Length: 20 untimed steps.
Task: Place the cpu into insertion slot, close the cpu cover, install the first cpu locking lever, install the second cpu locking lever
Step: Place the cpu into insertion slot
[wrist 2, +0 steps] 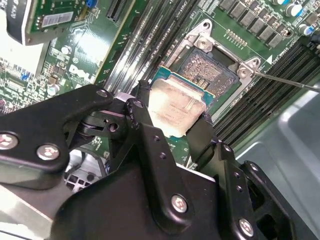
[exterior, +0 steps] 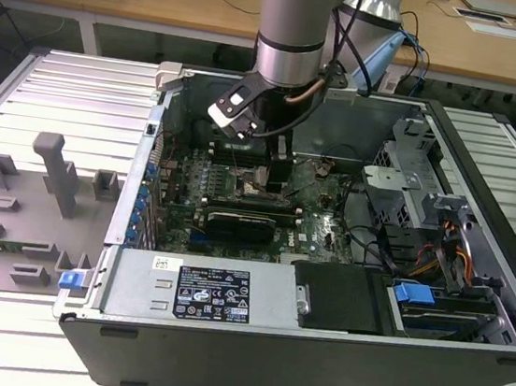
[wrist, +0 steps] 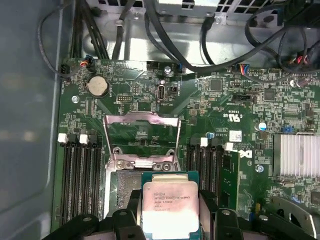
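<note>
My gripper [exterior: 275, 169] is down inside the open computer case, over the motherboard. In both wrist views its black fingers [wrist 2: 142, 107] are shut on the cpu [wrist 2: 175, 107], a small square chip with a pale silver face and a green rim. The cpu [wrist: 167, 205] hangs over the near edge of the insertion slot [wrist 2: 210, 70], whose metallic centre lies bare; I cannot tell whether the two touch. The cpu cover [wrist: 141, 136], a thin silver frame, is flipped open beyond the slot. A thin locking lever [wrist 2: 285, 80] sticks out beside the slot.
Long memory slots [wrist: 80, 180] run along both sides of the socket. A finned heat sink [wrist: 297, 155] and black cables [wrist: 165, 30] are close by. The case walls [exterior: 486, 174] enclose the board. A grey fixture tray [exterior: 42, 185] lies at the exterior view's left.
</note>
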Each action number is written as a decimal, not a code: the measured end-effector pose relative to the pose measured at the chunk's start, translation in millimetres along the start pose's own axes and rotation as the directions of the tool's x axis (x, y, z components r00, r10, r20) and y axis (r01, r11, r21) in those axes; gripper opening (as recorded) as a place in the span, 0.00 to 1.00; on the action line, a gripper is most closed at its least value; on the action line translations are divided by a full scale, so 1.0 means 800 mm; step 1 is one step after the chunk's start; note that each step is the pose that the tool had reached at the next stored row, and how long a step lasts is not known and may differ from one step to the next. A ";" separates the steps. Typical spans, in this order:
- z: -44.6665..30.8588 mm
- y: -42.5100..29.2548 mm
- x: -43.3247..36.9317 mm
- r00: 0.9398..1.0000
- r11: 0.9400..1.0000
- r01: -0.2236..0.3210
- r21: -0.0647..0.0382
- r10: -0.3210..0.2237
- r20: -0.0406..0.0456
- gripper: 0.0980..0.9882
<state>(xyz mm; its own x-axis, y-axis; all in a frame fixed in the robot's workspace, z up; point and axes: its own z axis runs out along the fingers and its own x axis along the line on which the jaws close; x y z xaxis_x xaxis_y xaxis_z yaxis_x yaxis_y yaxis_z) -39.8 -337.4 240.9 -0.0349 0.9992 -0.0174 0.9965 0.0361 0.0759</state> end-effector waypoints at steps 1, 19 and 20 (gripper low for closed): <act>0.0004 0.0001 0.002 1.000 1.000 -0.002 0.000 0.002 0.000 0.50; 0.0206 -0.0101 0.025 1.000 1.000 -0.016 0.000 0.016 0.001 0.50; 0.0225 -0.0107 0.025 1.000 1.000 -0.020 0.000 0.020 0.001 0.50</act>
<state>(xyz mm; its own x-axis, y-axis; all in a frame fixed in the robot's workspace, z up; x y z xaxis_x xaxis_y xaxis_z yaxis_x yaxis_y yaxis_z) -47.7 -317.7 221.9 -0.0149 0.9997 -0.0172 0.9970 0.0161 0.0758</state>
